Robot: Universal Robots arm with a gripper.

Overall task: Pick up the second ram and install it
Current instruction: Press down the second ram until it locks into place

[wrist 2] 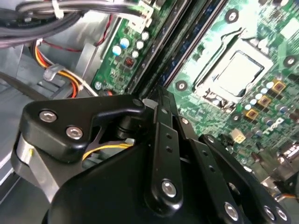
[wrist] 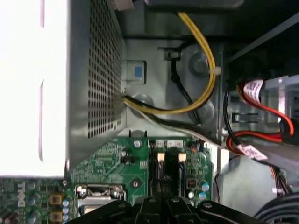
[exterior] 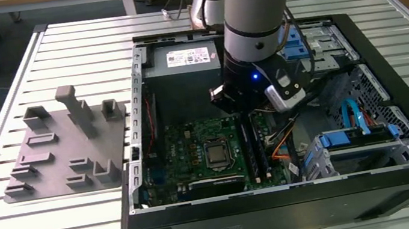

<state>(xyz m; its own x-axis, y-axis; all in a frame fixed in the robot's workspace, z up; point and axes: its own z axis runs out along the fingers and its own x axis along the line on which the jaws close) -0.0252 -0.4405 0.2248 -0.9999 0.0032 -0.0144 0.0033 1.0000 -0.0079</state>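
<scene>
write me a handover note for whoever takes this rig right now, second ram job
Gripper: low inside the open pc case, right over the memory slots beside the processor socket. It is shut, holding nothing.
Second ram: not in the gripper; I cannot tell whether it is already in a slot; the arm hides that spot in the exterior view.
Grey fixture block: on the table, at the exterior view's left of the case.
Done: arm brought to the slots.
Left: a seated stick is not confirmed; check it first.
</scene>
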